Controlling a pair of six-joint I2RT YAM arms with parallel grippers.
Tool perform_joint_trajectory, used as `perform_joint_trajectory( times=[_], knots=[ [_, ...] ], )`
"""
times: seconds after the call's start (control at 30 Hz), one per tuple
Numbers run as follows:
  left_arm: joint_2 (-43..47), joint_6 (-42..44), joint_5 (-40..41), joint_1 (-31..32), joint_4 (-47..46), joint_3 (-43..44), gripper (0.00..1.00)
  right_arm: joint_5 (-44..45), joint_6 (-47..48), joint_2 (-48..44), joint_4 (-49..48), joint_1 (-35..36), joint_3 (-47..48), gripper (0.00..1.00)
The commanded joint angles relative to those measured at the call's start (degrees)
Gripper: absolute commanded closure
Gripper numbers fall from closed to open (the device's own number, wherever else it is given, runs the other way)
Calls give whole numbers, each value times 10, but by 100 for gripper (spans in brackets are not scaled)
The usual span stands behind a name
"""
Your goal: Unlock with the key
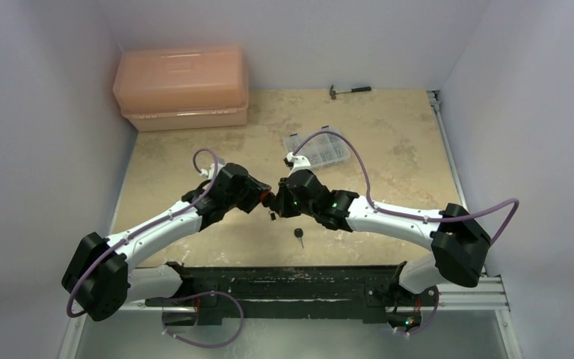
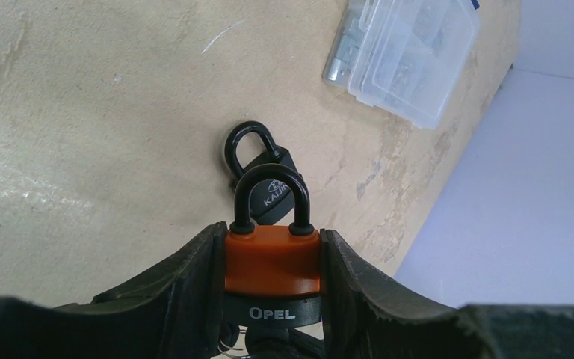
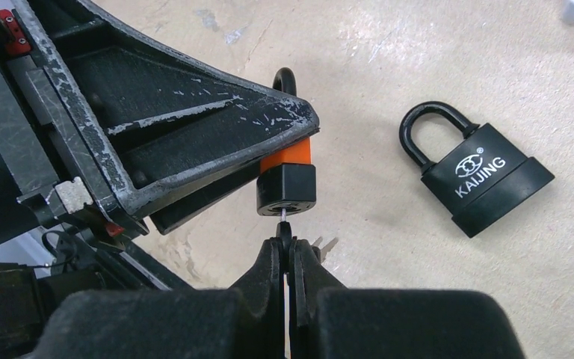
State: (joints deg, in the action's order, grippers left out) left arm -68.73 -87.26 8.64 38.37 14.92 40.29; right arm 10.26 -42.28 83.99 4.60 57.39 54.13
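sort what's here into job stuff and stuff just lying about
job: orange padlock in the left gripper; held key, blade at its keyhole, in the right gripper; loose black-headed key
lying about: black padlock, clear parts box, hammer, pink storage box

"OPEL" on the orange padlock (image 2: 272, 262), "KAIJING" on the black padlock (image 3: 486, 179)

**A:** That orange padlock (image 2: 272, 262), is it a plastic jacket? The shackle looks glossy black.

**B:** Yep, smooth plastic. The black padlock (image 3: 486, 176) is matt-coated instead. Those left fingers (image 3: 194, 127) are scuffed, scratched black plastic. The table (image 2: 82, 112) looks like matt mottled stone, and the box (image 2: 411, 52) is clear plastic.
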Motion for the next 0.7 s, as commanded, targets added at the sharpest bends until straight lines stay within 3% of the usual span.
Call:
perform_joint_trajectory(
  times=[0.0,0.4,0.67],
  knots=[
    [16,-5,-125,24,-42,27,100,23,-15,-4,-91,-10,5,100],
    [50,-2,-110,23,-62,12,100,-61,-122,-16,-201,-38,-48,100],
    [64,-2,-109,24,-63,12,100,-83,-133,-24,-223,-61,-50,100]
  ],
)
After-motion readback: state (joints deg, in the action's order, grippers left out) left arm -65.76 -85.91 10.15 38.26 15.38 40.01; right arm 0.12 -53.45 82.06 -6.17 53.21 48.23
